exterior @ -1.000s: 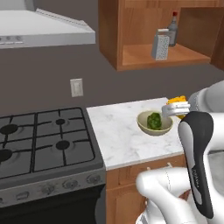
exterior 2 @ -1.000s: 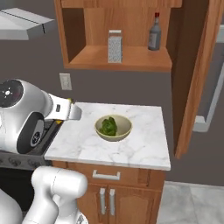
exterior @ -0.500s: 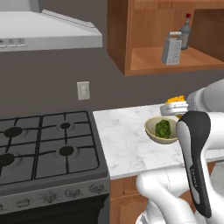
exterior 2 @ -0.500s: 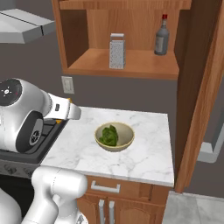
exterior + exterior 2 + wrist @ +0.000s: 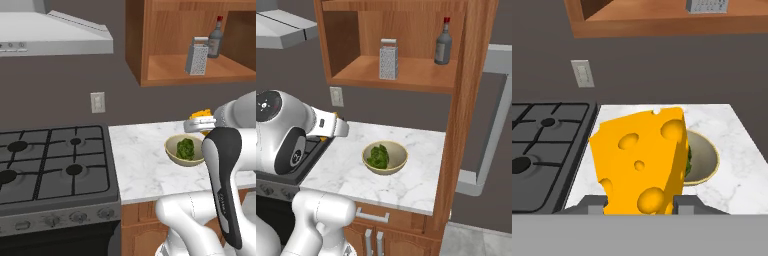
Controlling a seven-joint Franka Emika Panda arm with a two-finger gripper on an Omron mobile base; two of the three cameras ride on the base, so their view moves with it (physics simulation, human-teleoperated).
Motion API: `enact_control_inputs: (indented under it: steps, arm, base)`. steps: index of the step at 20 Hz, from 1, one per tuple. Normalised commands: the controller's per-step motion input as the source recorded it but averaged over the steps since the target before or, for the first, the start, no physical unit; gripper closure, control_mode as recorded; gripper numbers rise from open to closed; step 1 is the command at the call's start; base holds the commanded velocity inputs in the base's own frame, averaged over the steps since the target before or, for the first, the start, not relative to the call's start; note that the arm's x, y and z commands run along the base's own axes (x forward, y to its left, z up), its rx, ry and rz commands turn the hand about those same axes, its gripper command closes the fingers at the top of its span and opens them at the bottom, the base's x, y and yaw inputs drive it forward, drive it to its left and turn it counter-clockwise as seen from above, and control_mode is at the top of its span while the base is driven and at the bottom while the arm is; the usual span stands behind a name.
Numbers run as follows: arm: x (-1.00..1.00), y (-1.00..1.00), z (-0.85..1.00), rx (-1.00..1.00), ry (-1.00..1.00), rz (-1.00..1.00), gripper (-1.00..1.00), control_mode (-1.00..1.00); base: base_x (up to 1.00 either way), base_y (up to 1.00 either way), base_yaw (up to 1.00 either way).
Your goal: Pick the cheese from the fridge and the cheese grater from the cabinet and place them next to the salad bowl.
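We see the cheese (image 5: 643, 162) held in the tool (image 5: 640, 204), whose two fingers are closed against its lower sides. The cheese (image 5: 202, 114) hangs in the air, on the robot's side of the salad bowl (image 5: 185, 150). The bowl stands near the middle of the table. The grater (image 5: 388, 59) stands upright on the cabinet (image 5: 406, 75) shelf, well apart from a bottle (image 5: 443, 42). A stove (image 5: 50, 170) touches the table's left edge.

Brown wooden wall cabinet (image 5: 406, 75) with open shelf, grey metal box grater (image 5: 388, 59) upright, dark glass bottle (image 5: 443, 44) apparently red-capped, pale-beige salad bowl (image 5: 385, 157) of green leaves, white marble counter (image 5: 406, 182)
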Motion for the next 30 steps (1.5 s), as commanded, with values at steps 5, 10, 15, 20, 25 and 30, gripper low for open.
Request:
enact_control_inputs:
  steps: [5, 10, 15, 20, 25, 30]
  arm:
    - [0.00, 0.00, 0.00, 0.00, 0.00, 0.00, 1.00, 1.00]
    - [0.00, 0.00, 0.00, 0.00, 0.00, 0.00, 1.00, 1.00]
    - [0.00, 0.00, 0.00, 0.00, 0.00, 0.00, 1.00, 1.00]
    - [0.00, 0.00, 0.00, 0.00, 0.00, 0.00, 1.00, 1.00]
    - [0.00, 0.00, 0.00, 0.00, 0.00, 0.00, 1.00, 1.00]
    - [0.16, 0.26, -0.19, 0.00, 0.21, 0.00, 1.00, -1.00]
  base:
    - [0.06, -0.05, 0.01]
    - [0.00, 0.00, 0.00]
    - [0.00, 0.00, 0.00]
    - [0.00, 0.03, 0.00]
    - [0.03, 0.24, 0.00]
    - [0.00, 0.00, 0.00]
